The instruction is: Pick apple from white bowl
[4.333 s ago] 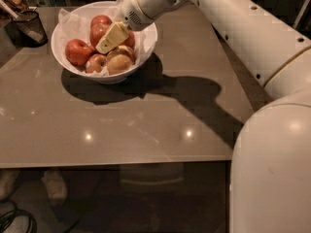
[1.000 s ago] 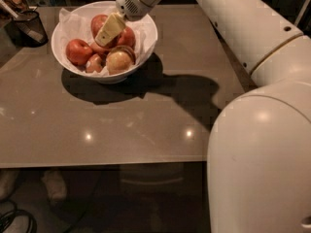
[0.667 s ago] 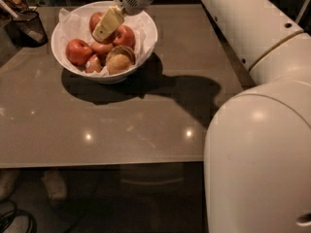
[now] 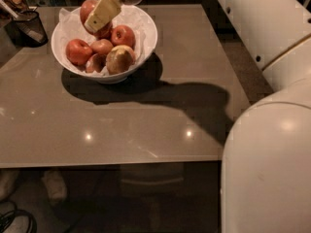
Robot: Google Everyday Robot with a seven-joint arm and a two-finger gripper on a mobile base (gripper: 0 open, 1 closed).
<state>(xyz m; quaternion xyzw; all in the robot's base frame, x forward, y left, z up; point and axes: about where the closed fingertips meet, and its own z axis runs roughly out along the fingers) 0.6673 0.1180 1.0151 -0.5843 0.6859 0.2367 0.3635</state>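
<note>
Grey-brown and glossy, the worktop (image 4: 146,120) is seen from the robot's side in the single camera view, with small spots of light reflected near its near edge. The white bowl (image 4: 148,30) is set towards the far left corner, well clear of the near and right edges, and is lined with crumpled white paper (image 4: 141,17).

The gripper (image 4: 95,19) is found over the far left part of the bowl, reaching down from the top of the picture. It is closed around the apple (image 4: 87,8). One pale yellowish finger (image 4: 104,11) is laid slantwise across the front of the fruit, while the other is hidden behind it. The apple, deep red and the largest of the fruit, is held at the far left rim of the bowl, above the rest of the heap.

Beneath it, several smaller red apples (image 4: 79,51) are piled in the bowl, one of them (image 4: 123,35) just to the right of the finger. A yellowish-tan apple (image 4: 119,59) is placed at the near side of the heap.

A dark mesh cup (image 4: 29,27) is stood at the far left corner, near the bowl but apart from it. A broad shadow (image 4: 170,93) is cast across the middle of the worktop towards the right edge. The white arm (image 4: 257,23) is seen along the right side of the picture, with the rounded robot body (image 4: 272,169) filling the near right corner.
</note>
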